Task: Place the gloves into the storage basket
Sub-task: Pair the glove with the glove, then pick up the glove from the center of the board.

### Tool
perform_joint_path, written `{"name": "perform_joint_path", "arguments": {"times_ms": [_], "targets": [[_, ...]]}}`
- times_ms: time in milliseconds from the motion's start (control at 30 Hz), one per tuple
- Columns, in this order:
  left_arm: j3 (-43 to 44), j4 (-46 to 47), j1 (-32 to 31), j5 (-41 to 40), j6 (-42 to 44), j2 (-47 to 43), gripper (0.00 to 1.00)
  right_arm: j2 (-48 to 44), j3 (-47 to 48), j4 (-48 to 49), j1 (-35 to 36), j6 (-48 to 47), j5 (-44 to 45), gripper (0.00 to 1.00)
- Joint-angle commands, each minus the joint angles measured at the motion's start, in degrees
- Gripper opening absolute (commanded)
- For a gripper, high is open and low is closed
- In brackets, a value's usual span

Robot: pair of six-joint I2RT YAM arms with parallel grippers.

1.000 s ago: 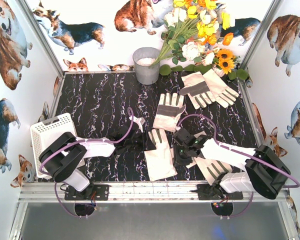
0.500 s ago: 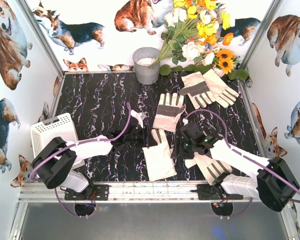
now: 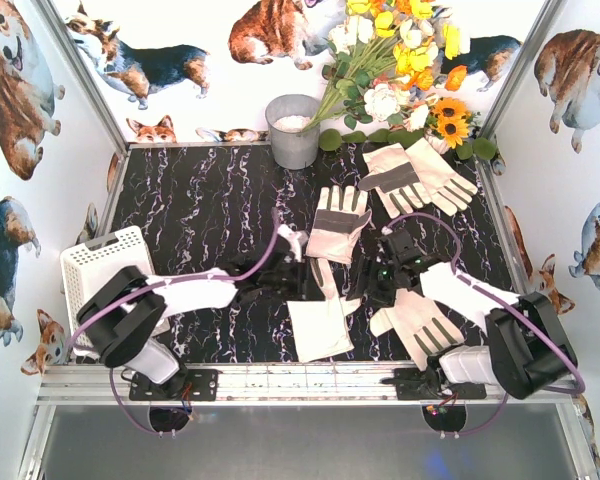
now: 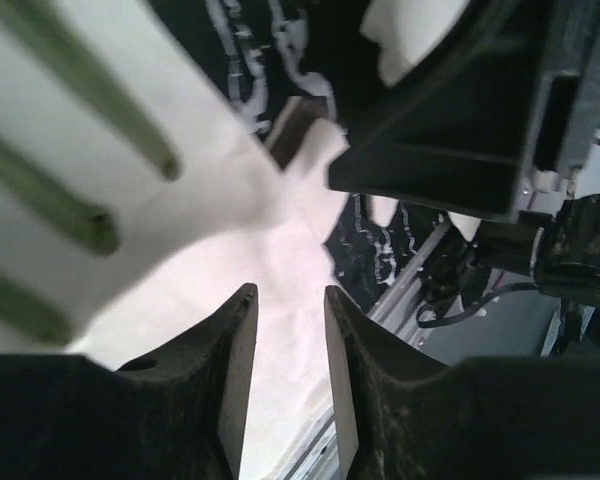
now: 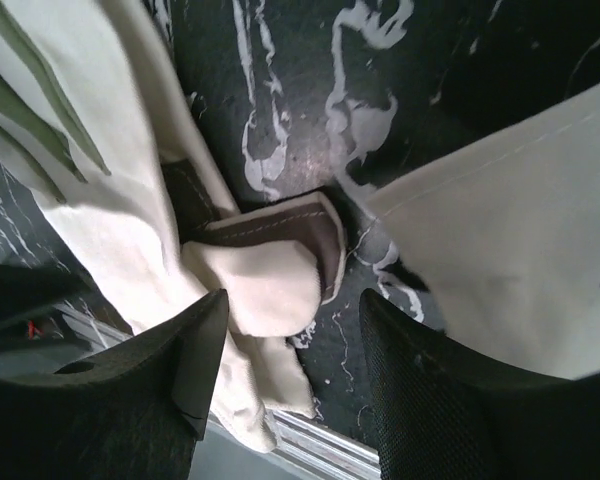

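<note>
Several cream gloves lie on the black marble table. One glove (image 3: 320,318) lies at front centre, and my left gripper (image 3: 296,283) hovers at its left edge. In the left wrist view its jaws (image 4: 285,330) stand a little apart over the pale glove (image 4: 180,250), pinching nothing. My right gripper (image 3: 373,286) is wide open over a glove thumb with a brown patch (image 5: 270,275). Another glove (image 3: 420,325) lies front right, one (image 3: 338,222) in the middle, and two (image 3: 418,176) at back right. The white lattice storage basket (image 3: 90,262) stands at the left edge.
A grey metal bucket (image 3: 293,130) and a bunch of flowers (image 3: 400,60) stand at the back wall. The aluminium front rail (image 3: 300,382) runs along the near edge. The two grippers are close together near the table's centre.
My left gripper has reached right to the front-centre glove. My right gripper has moved back, away from the front edge, uncovering the front-right glove.
</note>
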Motion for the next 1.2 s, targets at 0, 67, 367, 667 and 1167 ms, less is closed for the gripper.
{"name": "perform_joint_path", "arguments": {"times_ms": [0,67,367,667,1167], "targets": [[6.3,2.0,-3.1,2.3,1.9,4.5,0.26,2.0,1.5,4.8,-3.7,-2.6,-5.6,0.56],[6.6,3.2,-3.2,2.7,1.2,6.6,0.25,3.0,1.6,5.3,-4.9,-3.4,-7.1,0.56],[7.9,0.2,-3.0,1.4,2.5,11.8,0.20,7.4,0.1,8.8,-6.4,-4.4,-11.0,0.55],[8.7,-1.0,-1.6,3.1,2.2,15.9,0.19,9.2,-4.2,15.1,-6.4,-1.3,-14.1,0.54],[7.6,-5.2,-1.3,-2.5,3.2,13.1,0.18,4.9,-7.8,18.2,-6.3,4.4,-16.2,0.10]]}}
